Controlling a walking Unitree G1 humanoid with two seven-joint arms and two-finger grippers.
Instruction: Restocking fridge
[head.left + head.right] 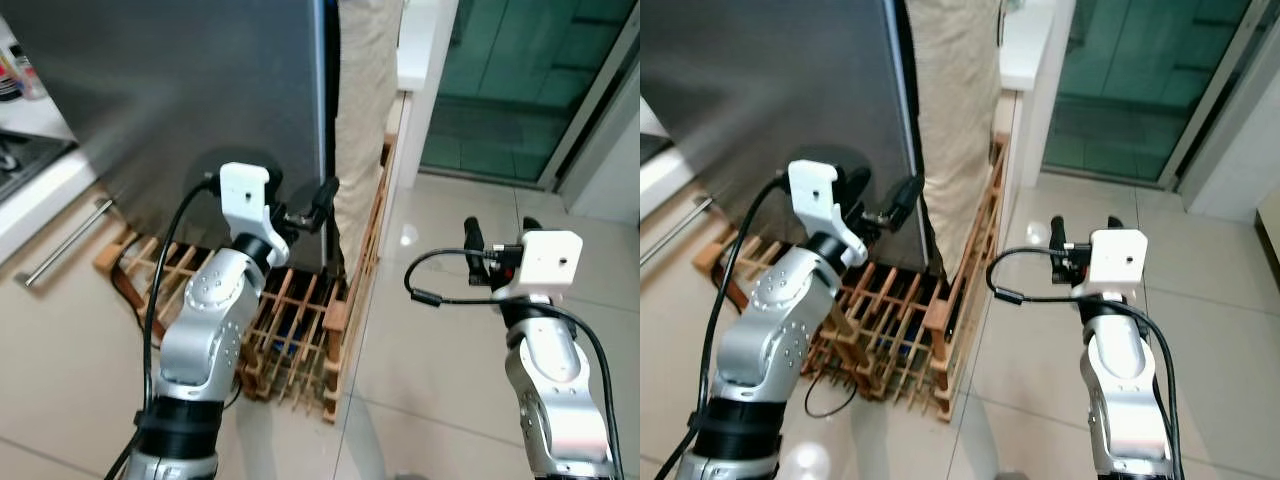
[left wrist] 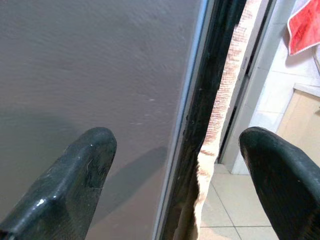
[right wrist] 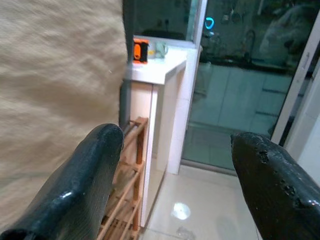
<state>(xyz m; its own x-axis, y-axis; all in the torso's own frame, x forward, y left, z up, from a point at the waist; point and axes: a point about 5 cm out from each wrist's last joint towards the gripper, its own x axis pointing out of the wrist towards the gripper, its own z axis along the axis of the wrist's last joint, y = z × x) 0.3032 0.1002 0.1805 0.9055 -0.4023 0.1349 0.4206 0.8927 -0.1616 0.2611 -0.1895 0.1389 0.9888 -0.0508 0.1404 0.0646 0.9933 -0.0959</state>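
Grey fridge door point(image 1: 180, 90) is faced at its right edge by the left gripper point(image 1: 318, 205), whose fingers point(image 2: 75, 185) are spread wide and hold nothing, beige cloth point(image 1: 365, 110) hanging just beyond, while the right gripper point(image 1: 497, 238) is raised apart, open and empty.

Even, soft indoor light, a glare spot on the glossy floor tiles point(image 1: 408, 237), wrist-view fingers point(image 2: 75, 180) blurred close up.
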